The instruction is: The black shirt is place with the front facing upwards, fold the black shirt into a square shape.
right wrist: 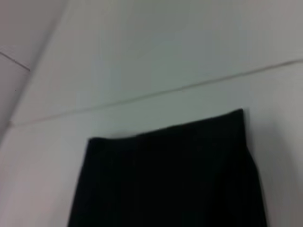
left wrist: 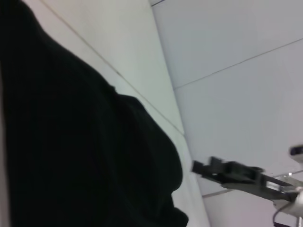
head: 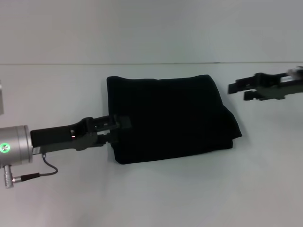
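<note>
Head view showed the black shirt (head: 170,118) folded near-square on the white bench (head: 189,189), the left gripper (head: 120,124) at its left edge, apparently tidying it, jaw state untellable, while the right gripper (head: 236,91) hovered clear, jaws well parted.

Looks like a robot lab / test cell, not a home. Bare white surface (head: 156,194) fills the head view, w/ a thin seam across it at 12 o'clock. No furniture or decor in view. Only things on show: folded black shirt (head: 170,118) at centre, metal robot arm w/ green status light (head: 4,147) and loose cable (head: 47,166) at 8 o'clock, another gripper at right.
</note>
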Controlling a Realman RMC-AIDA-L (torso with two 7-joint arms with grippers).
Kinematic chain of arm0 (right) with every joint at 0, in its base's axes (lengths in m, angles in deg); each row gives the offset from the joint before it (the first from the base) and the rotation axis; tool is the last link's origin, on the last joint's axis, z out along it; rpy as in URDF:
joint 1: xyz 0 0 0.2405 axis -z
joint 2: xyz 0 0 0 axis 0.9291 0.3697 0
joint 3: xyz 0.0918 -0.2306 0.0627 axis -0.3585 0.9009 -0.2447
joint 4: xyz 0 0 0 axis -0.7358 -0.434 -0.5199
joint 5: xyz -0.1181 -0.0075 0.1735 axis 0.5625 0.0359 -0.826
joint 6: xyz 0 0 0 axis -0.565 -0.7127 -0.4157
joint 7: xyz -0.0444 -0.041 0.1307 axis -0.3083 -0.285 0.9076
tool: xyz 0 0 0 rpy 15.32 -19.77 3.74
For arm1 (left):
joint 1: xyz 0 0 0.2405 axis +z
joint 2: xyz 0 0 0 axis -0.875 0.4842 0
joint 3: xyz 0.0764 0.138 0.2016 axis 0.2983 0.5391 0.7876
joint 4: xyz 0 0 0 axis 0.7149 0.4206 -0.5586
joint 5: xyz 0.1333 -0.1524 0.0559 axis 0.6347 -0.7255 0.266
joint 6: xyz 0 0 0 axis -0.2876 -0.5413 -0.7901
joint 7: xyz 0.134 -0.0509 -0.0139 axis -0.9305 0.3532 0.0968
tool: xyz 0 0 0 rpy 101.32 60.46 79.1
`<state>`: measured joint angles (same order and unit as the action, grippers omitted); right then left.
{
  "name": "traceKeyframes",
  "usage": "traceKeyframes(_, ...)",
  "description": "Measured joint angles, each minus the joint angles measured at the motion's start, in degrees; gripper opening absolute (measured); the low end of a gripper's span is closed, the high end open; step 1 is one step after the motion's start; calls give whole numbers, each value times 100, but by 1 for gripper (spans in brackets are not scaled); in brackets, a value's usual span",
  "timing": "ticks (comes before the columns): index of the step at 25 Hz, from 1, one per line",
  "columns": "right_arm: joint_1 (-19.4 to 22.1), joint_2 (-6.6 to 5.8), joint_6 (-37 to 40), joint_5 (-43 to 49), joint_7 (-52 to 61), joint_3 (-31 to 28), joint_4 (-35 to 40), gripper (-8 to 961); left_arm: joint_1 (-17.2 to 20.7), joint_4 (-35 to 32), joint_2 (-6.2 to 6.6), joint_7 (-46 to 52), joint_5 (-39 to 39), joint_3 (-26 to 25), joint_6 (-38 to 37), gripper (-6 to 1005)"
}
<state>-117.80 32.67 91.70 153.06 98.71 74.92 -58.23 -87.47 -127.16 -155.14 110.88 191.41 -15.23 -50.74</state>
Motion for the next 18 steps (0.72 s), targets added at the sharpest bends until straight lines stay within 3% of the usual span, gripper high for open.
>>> traceKeyframes(7, -637, 234, -456, 667, 824, 516, 117, 700, 12, 10, -20, -156, -20, -192, -90, 950)
traceKeyframes(13, -755, 374, -821, 728, 935, 761, -44, 701, -6, 7, -69, -169, -21, -296, -146, 950)
traceKeyframes(18, -794, 415, -1132, 732, 943, 936, -242, 701, -41, 7, -93, -173, -21, -315, -140, 950)
